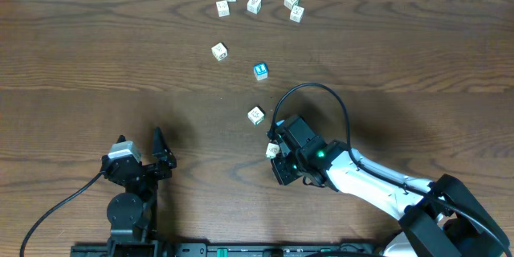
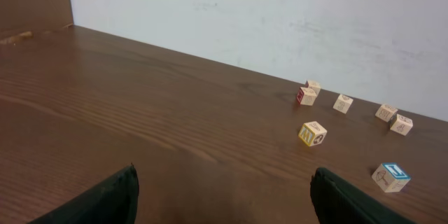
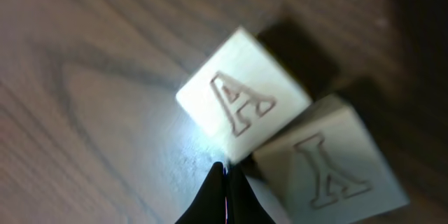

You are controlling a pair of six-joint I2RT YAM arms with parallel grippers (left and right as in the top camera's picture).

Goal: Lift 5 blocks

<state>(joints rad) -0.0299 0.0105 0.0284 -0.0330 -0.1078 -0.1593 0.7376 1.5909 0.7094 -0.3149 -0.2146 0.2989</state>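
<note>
Two cream blocks, each with an embossed A, fill the right wrist view: one block (image 3: 241, 105) lies flat on the wood and a second block (image 3: 329, 168) touches its lower right corner. My right gripper (image 3: 225, 182) is shut with nothing between the fingers, its tips right against them. Overhead shows only one of these blocks (image 1: 273, 150), at the left of the right gripper (image 1: 279, 146). Farther back lie another cream block (image 1: 255, 115), the blue-faced block (image 1: 260, 70) (image 2: 390, 177) and a yellowish block (image 1: 219, 51) (image 2: 313, 133). My left gripper (image 1: 163, 154) (image 2: 224, 196) stands open over bare wood.
Several similar pale cubes cluster at the table's far edge (image 1: 254, 4) (image 2: 342, 103), one with a red face (image 2: 306, 96). A black cable (image 1: 321, 88) loops over the table behind the right arm. A white wall (image 2: 280, 14) rises behind the table.
</note>
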